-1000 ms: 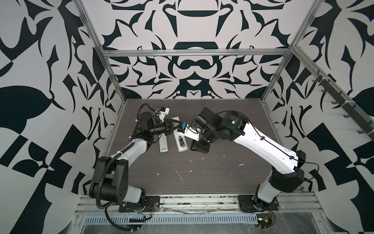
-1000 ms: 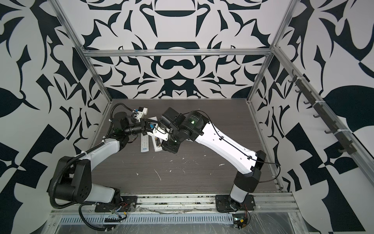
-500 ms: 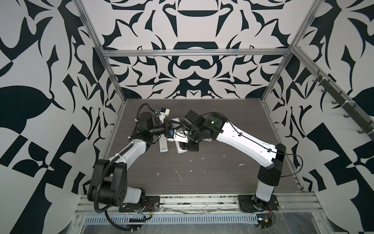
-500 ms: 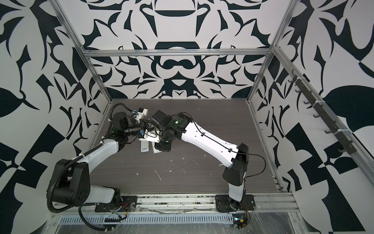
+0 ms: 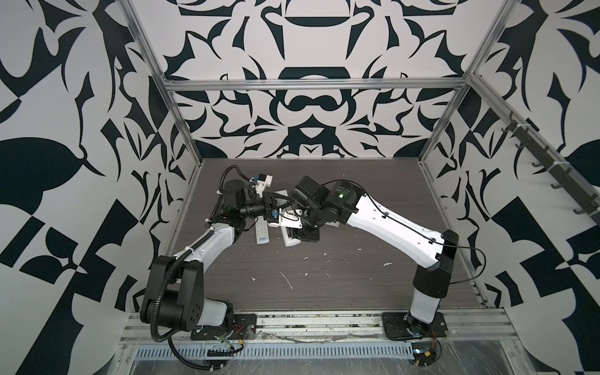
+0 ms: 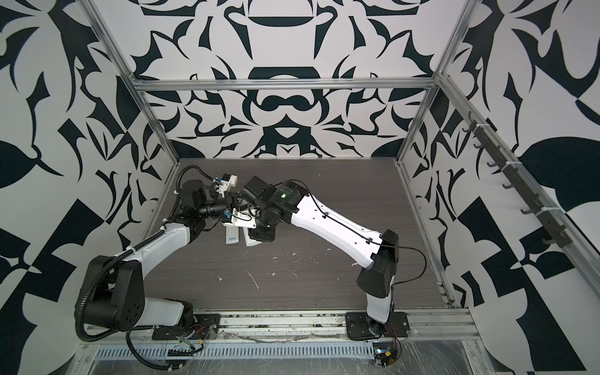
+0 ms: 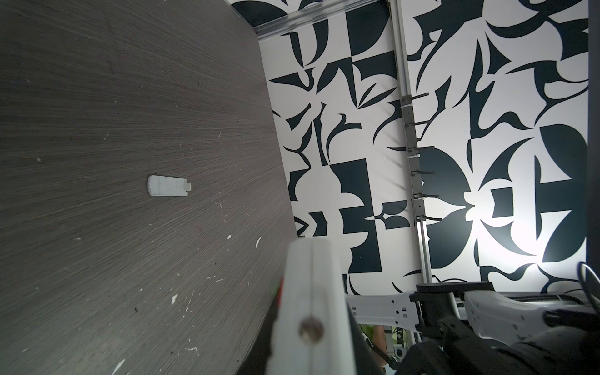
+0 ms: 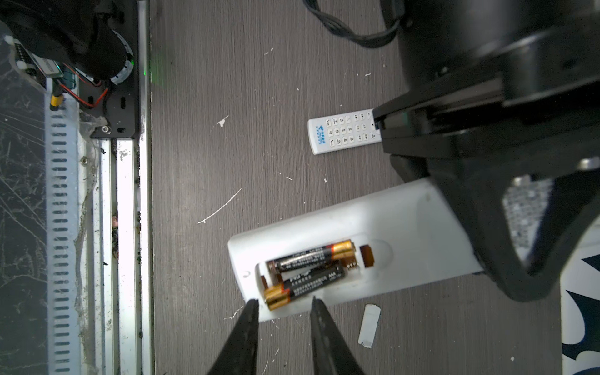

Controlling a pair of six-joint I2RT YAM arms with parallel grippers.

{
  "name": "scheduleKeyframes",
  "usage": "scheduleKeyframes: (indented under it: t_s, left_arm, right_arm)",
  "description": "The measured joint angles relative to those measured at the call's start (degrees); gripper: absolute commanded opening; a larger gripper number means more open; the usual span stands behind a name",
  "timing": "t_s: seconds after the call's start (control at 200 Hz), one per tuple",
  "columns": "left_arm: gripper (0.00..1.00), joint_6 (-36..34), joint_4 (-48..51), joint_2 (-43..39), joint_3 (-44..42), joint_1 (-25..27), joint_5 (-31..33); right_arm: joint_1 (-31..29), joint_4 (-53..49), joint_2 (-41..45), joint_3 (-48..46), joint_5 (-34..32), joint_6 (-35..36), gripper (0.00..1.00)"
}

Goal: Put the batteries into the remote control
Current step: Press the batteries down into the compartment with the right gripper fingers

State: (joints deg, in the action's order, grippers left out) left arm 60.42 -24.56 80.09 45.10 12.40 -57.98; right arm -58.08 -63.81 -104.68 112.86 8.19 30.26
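Where the batteries [image 8: 310,281] lie: two show, side by side in the open compartment in the back of the white remote control [image 8: 406,220], their gold ends pointing opposite ways.
Battery nearer the jaws: its gold end reaches the compartment's rim at the remote's long edge; whether it is fully seated cannot be told.
Other battery [image 8: 311,258]: lying along its slot, its gold end next to the spring contact.
Remote control: face down, held above the bench [image 8: 227,162], and in both top views it is beside the arms' meeting point [image 5: 290,239].
Right gripper [image 8: 283,306]: the jaws stand narrowly apart with nothing clamped. The gold end of the nearer battery lies between the two dark tips, and contact cannot be judged.
Left gripper [image 7: 310,246]: its jaws are closed on the white remote control.
Left arm's black end [image 8: 487,130]: it hides the far end of the remote control.
Second remote [image 8: 344,131]: buttons up on the bench, lower than the first and apart from it, one end hidden under that black end.
Small white piece [image 8: 369,326]: flat on the bench, lower than the remote control.
Battery cover [image 7: 168,186]: white, lying alone on the bench in the left wrist view.
White flecks [image 8: 220,207]: scattered over the bench.
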Motion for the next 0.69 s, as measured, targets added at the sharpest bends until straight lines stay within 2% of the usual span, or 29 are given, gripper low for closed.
scheduleKeyframes:
  t_s: [0.695]
  left_arm:
    - [0.0, -0.61, 0.26, 0.0, 0.0, 0.04, 0.11]
  right_arm:
    - [-0.33, 0.33, -0.79, -0.85, -3.28, 1.25, 0.31]
